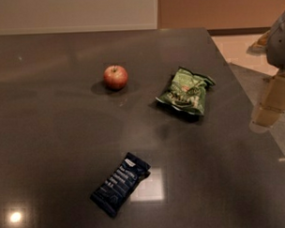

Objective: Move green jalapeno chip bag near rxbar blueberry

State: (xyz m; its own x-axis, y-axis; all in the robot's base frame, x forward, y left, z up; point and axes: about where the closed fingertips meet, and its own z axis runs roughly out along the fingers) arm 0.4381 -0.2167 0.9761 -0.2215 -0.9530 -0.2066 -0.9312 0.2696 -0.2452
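The green jalapeno chip bag lies flat on the dark grey table, right of centre. The rxbar blueberry, a dark navy bar wrapper with white lettering, lies at the near middle, well apart from the bag, at an angle with its white label at the far end. My gripper hangs at the right edge of the view, past the table's right edge, to the right of the bag and apart from it. It holds nothing that I can see.
A red apple stands left of the chip bag, towards the back. The table's right edge runs diagonally near the gripper, with pale floor beyond it. A wall stands behind the table.
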